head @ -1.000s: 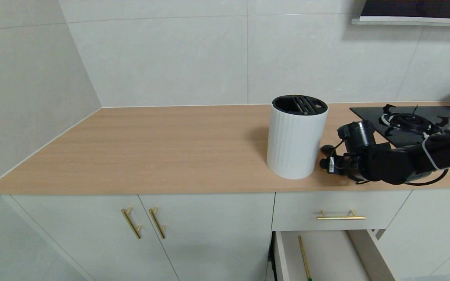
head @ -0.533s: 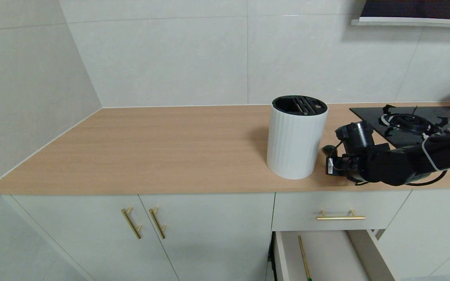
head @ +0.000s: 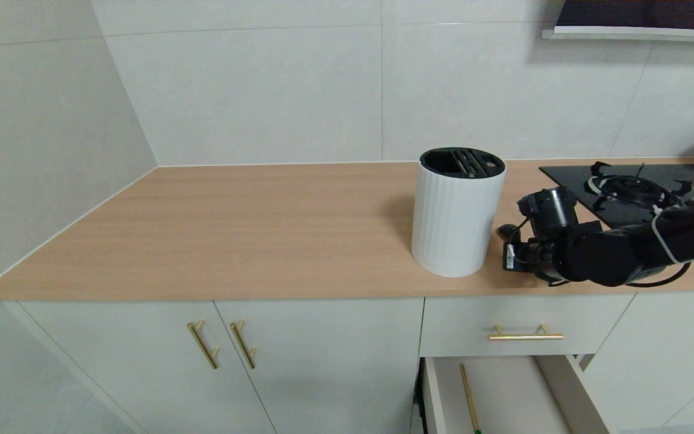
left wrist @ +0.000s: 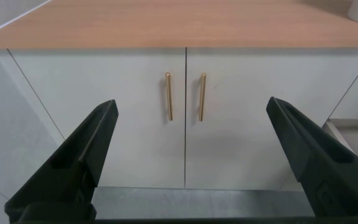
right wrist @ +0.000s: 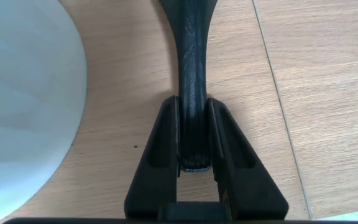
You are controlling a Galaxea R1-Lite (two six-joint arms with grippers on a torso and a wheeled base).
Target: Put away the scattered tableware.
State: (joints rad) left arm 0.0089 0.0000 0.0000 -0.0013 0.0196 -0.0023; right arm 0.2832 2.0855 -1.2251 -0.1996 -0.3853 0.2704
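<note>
Nearest us, the drawer (head: 503, 392) under the right end of the table hangs open with a thin gold-coloured stick (head: 468, 398) lying in it. Our left gripper (left wrist: 191, 107) sits low in front of the cupboard doors (left wrist: 241, 137), jaws wide apart and holding nothing.

Up on the table (head: 232, 229), our right gripper (right wrist: 192, 106) is clamped on the handle of a black utensil (right wrist: 190, 56). It lies flat on the wood just right of the white holder (head: 455, 217). Spoon or ladle, we can't tell.

The grip looks close to the handle's end, so we reckon the far end will want to droop. We'd lift straight up first and keep off the holder's wall. Then we'd tip the utensil upright and line it over a slot in the holder's black top before lowering.

The tabletop is smooth, light wood. A black stove (head: 630, 190) sits at the far right, with pale wall tiles (head: 262, 90) behind.
</note>
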